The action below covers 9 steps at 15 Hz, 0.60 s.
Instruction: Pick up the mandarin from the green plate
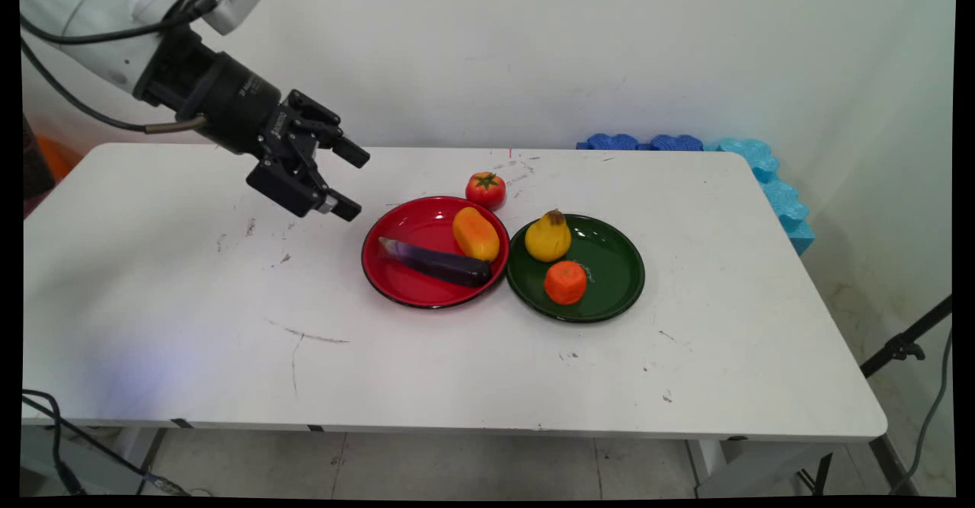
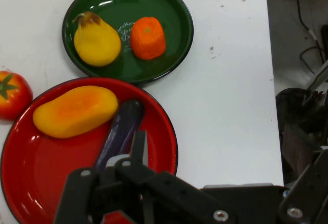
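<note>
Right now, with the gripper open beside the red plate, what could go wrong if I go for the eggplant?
The mango lies against the eggplant, so the open gripper may nudge it. The red plate touches the green plate; pushing one could shift both. The tomato sits loose beside the red plate's rim and might roll.

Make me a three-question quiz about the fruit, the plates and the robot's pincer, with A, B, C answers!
1. Where does the tomato sit?
A. on the red plate
B. on the table behind the red plate
C. on the green plate

2. How many things lie on the green plate?
A. two
B. one
C. four

3. How is the pincer?
A. shut on the eggplant
B. shut on the pear
C. open and holding nothing

Answers:
1 B, it rests on the bare table by the red plate.
2 A, only a yellow pear and an orange fruit.
3 C, its fingers stand apart in the air left of the plates.
</note>
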Motion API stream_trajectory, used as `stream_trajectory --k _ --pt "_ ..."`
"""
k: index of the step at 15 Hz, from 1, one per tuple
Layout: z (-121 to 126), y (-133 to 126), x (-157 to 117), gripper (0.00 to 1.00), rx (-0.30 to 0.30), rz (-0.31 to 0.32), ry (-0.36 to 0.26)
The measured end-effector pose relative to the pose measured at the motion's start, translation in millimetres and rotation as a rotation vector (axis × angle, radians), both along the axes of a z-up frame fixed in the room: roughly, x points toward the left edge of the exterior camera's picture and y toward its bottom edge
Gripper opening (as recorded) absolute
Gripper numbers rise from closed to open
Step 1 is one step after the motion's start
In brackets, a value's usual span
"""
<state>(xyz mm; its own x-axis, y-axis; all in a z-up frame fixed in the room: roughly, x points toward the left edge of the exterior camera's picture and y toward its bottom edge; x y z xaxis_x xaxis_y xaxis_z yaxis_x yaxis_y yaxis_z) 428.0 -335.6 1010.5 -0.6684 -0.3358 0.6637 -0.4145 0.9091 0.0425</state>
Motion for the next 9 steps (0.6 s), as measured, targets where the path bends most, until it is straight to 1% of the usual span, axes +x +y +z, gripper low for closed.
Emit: stream_trajectory --k 4,6,9 --pt "5 -6 -14 1.0 0.002 0.012 -0.003" --pt "7 -12 -26 1.0 0.001 0.018 -0.001" --pt "14 -26 -52 1.0 -0.002 0.026 0.005"
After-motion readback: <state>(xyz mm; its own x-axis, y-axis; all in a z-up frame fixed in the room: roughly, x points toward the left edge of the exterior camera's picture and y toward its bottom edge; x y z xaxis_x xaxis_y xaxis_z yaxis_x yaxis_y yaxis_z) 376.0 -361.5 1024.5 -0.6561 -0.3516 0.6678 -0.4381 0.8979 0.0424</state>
